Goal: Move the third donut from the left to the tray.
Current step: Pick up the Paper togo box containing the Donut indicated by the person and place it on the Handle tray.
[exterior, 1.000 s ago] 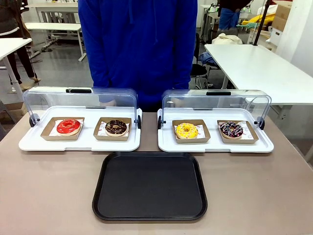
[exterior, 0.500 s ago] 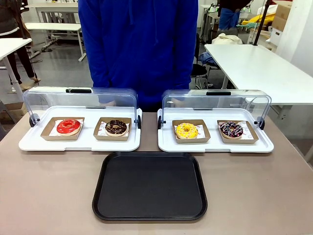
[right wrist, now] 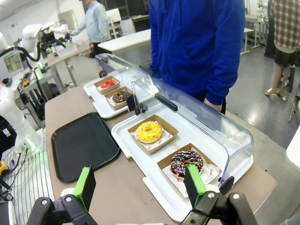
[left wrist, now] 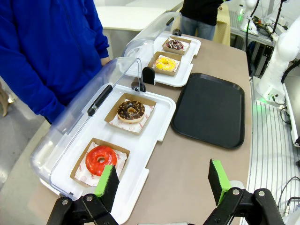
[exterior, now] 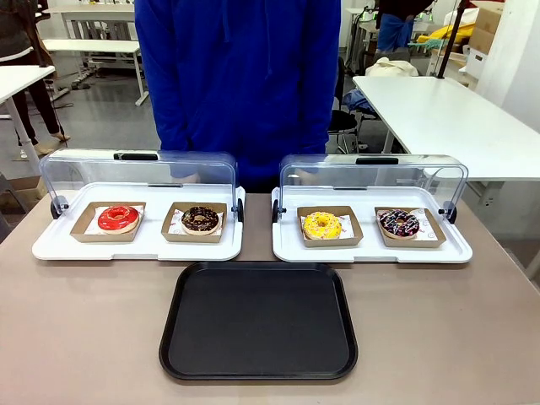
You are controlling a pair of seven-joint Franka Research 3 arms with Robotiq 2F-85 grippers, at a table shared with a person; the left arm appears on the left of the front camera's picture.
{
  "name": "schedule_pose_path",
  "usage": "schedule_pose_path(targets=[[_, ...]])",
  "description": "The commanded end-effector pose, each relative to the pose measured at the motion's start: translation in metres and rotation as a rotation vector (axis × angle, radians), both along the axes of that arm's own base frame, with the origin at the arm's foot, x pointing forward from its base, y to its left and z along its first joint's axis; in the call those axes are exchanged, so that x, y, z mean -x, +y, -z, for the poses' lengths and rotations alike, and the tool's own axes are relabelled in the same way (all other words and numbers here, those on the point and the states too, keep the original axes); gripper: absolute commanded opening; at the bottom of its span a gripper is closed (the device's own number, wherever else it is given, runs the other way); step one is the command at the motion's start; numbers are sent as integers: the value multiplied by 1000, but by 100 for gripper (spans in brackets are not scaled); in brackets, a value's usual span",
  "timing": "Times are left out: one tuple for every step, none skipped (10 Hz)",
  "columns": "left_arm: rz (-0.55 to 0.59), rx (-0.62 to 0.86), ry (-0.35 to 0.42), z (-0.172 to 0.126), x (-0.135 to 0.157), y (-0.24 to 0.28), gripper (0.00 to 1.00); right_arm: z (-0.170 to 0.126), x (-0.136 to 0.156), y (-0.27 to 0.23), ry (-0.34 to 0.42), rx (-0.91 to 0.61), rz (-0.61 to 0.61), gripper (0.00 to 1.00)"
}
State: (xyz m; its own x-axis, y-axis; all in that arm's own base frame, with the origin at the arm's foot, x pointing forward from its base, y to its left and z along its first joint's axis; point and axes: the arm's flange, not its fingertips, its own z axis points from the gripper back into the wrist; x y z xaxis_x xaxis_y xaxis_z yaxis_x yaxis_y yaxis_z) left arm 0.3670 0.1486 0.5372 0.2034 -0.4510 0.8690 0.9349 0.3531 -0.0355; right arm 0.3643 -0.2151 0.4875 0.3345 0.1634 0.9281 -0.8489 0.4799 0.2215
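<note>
Well clear of any food, the right gripper (right wrist: pixel 139 185) hangs with its two fingers spread wide and nothing between them. Its green pads (right wrist: pixel 86 182) are smooth flat strips on black linkages. In that wrist view the yellow-iced donut (right wrist: pixel 149 131) lies at about twelve o'clock from the gap between the fingers, well apart from them. It rests in a shallow brown cardboard box (right wrist: pixel 169 136) lined with printed paper.

The left gripper (left wrist: pixel 163 180) is likewise splayed and empty. From it the yellow ring sits far off toward twelve o'clock, while a red-iced donut (left wrist: pixel 100 159) shows at about ten o'clock, just above one pad in the picture.

Seen from the front, the yellow icing is glossy and dotted with small sprinkles. At its three o'clock is a chocolate donut with coloured sprinkles (exterior: pixel 398 223). Both boxes stand on a white plastic tray (exterior: pixel 371 253) whose clear domed lid (exterior: pixel 371 173) is swung back behind them.

The black tray (exterior: pixel 257 321) is flat and rectangular, with rounded corners and a raised rim. It lies at about seven o'clock from the yellow donut, just beside the white tray's near edge.

A second white tray (exterior: pixel 135 249) at nine o'clock carries the red ring and a chocolate donut (exterior: pixel 200 218) with small light sprinkles. All of it rests on a grey-brown table (exterior: pixel 84 337). A person in a blue hooded top (exterior: pixel 240 76) stands at twelve o'clock, behind the lids.
</note>
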Motion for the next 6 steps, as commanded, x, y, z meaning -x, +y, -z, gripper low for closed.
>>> schedule_pose_path(targets=[[16, 16, -25, -1, -1, 0, 100, -2, -4, -1, -38, -12, -4, 100], [16, 16, -25, -1, -1, 0, 100, -2, -4, -1, -38, -12, -4, 100], [16, 16, -25, -1, -1, 0, 100, -2, -4, -1, -38, -12, -4, 100], [16, 16, -25, -1, -1, 0, 100, -2, -4, -1, -38, -12, -4, 100], [16, 16, -25, -1, -1, 0, 100, -2, -4, -1, -38, -12, -4, 100], [16, 16, -25, -1, -1, 0, 100, -2, -4, -1, -38, -12, -4, 100]])
